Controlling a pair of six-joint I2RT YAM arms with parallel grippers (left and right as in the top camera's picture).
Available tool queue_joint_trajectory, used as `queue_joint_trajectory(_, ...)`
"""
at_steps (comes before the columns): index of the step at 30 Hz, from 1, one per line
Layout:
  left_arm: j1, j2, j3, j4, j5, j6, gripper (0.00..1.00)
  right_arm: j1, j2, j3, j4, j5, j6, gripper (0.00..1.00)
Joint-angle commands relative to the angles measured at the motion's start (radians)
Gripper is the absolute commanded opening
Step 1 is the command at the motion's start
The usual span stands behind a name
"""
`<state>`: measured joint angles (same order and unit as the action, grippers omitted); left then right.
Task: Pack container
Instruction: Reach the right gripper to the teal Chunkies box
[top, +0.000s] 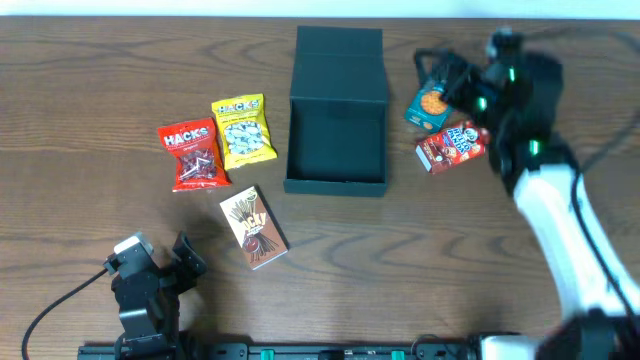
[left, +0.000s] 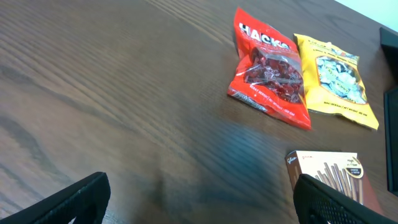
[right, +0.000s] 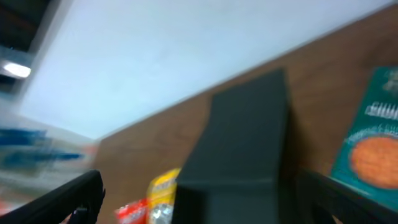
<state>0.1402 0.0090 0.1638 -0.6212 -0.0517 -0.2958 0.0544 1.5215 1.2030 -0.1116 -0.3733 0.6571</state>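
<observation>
Overall: six things lie on a wood-grain counter (top: 90, 80), with one arm at the near left and the other at the far right.
Container: the container (top: 336, 130) stands open near the middle of the counter, toward the far edge. Its lid flap is folded back, away from the robot.
Red bag: a "HACKS" red bag (top: 194, 154) lies flat, left of the container and well apart from it.
Yellow bag: the yellow bag (top: 243, 131) lies between the red bag and the container, its edge meeting the red bag's.
Stick box: a brown stick box (top: 254, 227) lies tilted, nearer the robot than the bags.
Teal carton: the teal carton (top: 429, 105) sits tilted, just right of the container and partly under the right arm.
Red carton: the red carton (top: 452, 147) lies close beside the teal carton on its near side, apart from the container.
Left fingers: the left fingers (left: 68, 202) are spread wide and hold nothing. They sit low over bare counter at the near left, with the stick box near one tip.
Right fingers: the right fingers (right: 62, 199) are spread with nothing between them. The wrist view is blurred and faces the container, with the teal carton at its right.
</observation>
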Motion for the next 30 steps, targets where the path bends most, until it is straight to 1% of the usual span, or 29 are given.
queue_joint_trajectory(1, -0.005, -0.005, -0.01, 0.002, 0.001, -0.011, 0.95, -0.004, 0.141, 0.232, -0.103, 0.144, -0.127, 0.99)
queue_joint_trajectory(6, -0.005, -0.005, -0.01, 0.002, 0.001, -0.011, 0.95, -0.004, 0.386, 0.615, -0.38, 0.282, -0.14, 0.99)
queue_joint_trajectory(11, -0.005, -0.005, -0.01, 0.002, 0.001, -0.011, 0.95, -0.003, 0.579, 0.858, -0.566, 0.318, -0.13, 0.99)
queue_joint_trajectory(13, -0.005, -0.005, -0.01, 0.002, 0.0, -0.011, 0.95, -0.003, 0.634, 0.898, -0.615, 0.318, -0.103, 0.99)
queue_joint_trajectory(17, -0.005, -0.005, -0.01, 0.002, 0.001, -0.011, 0.95, -0.004, 0.695, 0.9, -0.674, 0.325, -0.06, 0.99)
queue_joint_trajectory(21, -0.005, -0.005, -0.01, 0.002, 0.001, -0.011, 0.95, -0.003, 0.735, 0.9, -0.743, 0.38, -0.025, 0.99)
queue_joint_trajectory(24, -0.005, -0.005, -0.01, 0.002, 0.001, -0.011, 0.95, -0.003, 0.758, 0.898, -0.789, 0.38, -0.019, 0.99)
queue_joint_trajectory(30, -0.005, -0.005, -0.01, 0.002, 0.0, -0.011, 0.95, -0.006, 0.806, 0.897, -0.867, 0.388, 0.055, 0.99)
